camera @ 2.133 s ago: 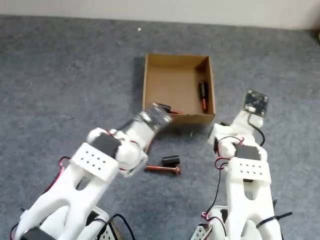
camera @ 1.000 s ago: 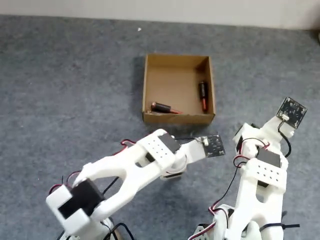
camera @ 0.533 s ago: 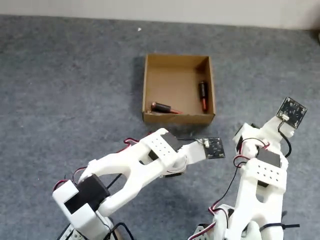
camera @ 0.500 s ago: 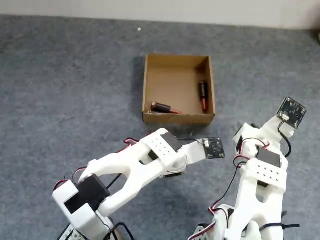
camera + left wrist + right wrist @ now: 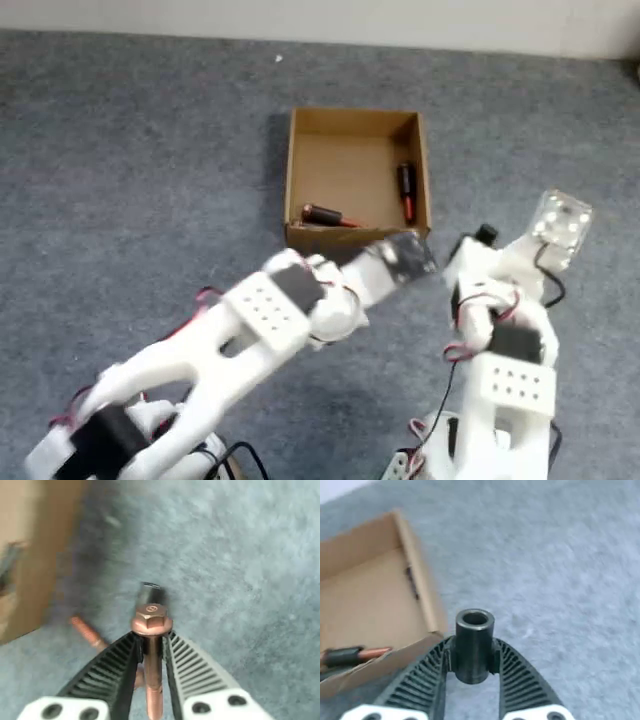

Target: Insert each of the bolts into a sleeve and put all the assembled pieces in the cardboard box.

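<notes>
In front of the box's [image 5: 290,170] near wall, my left claw [image 5: 152,639] is clamped on a copper bolt [image 5: 152,622], its hex head sticking out past the tips. My right claw [image 5: 472,655], just right of the box's near-right corner, grips a black sleeve [image 5: 474,637] around its middle, the open bore facing the wrist camera. Two assembled pieces lie in the box: one [image 5: 325,216] along the near wall, the other [image 5: 405,190] along the right wall. Everything sits on the grey surface [image 5: 150,150].
</notes>
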Controlling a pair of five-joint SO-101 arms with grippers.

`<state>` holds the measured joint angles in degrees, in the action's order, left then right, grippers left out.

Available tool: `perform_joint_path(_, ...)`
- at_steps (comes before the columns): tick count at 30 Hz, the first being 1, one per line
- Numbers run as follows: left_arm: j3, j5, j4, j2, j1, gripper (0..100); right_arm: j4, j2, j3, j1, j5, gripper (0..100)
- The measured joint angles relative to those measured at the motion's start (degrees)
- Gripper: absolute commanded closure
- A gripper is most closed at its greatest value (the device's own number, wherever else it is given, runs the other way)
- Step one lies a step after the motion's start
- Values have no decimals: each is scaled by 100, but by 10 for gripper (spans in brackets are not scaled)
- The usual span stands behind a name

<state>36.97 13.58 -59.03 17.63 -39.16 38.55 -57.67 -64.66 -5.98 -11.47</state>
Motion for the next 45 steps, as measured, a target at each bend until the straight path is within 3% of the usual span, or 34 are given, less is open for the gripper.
perform_joint_path(9,88,-1732,-9,1916,721,994,44,-1073,-607,1152,0,993)
perform_joint_path(15,97,-2470,-9,2831,1002,994,44,-1451,-932,1916,0,993)
perform_joint_path(20,615,-2716,536,3525,1196,994,9,-2057,-1292,2286,0,993)
perform_joint_path(25,1398,-2743,1424,4149,1178,994,-659,-2646,-2145,2365,26,993)
perform_joint_path(34,1916,-2998,2690,5125,1187,994,-1204,-3675,-3077,2963,527,993)
perform_joint_path(45,1996,-4009,2875,5371,1187,994,-1204,-4598,-3121,3657,1152,993)
